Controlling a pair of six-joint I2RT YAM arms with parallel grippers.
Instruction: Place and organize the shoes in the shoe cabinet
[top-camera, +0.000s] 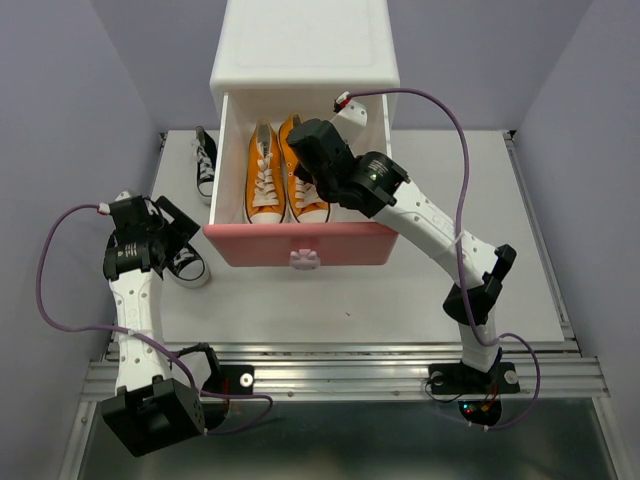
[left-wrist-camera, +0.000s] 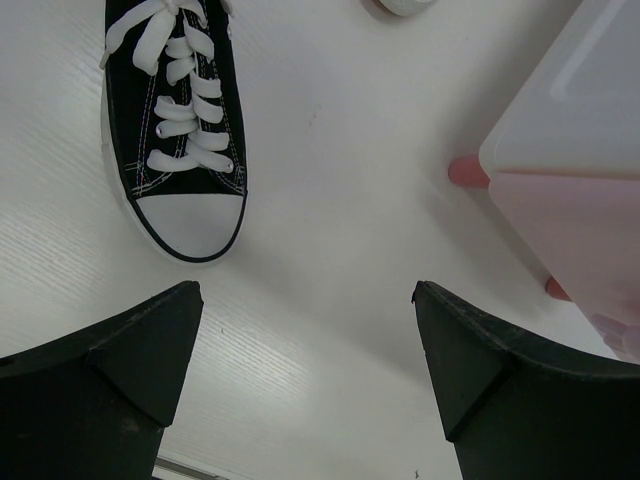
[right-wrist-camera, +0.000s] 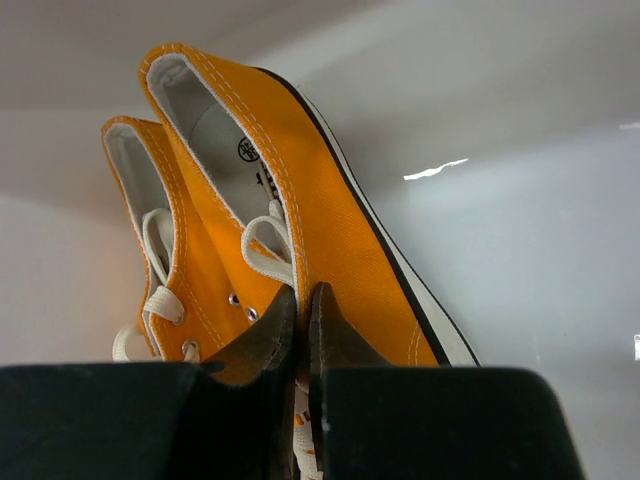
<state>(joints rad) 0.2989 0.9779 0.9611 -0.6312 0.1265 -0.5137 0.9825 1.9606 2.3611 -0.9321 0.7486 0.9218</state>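
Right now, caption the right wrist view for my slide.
Jaws pinching an orange sneaker's side, its twin alongside, inside the drawer.

Orange shoes (top-camera: 265, 180), blk shoes (top-camera: 205, 165) w/ white toes, white cabinet (top-camera: 300, 45), pink drawer (top-camera: 260, 245).

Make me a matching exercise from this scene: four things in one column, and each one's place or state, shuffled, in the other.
1. left tool
2. right tool
3. far black shoe
4. drawer

A. pulled open, orange shoes inside
B. shut on the right orange shoe
C. open, holding nothing
D. on the table, left of the cabinet

Pairs: 1-C, 2-B, 3-D, 4-A.
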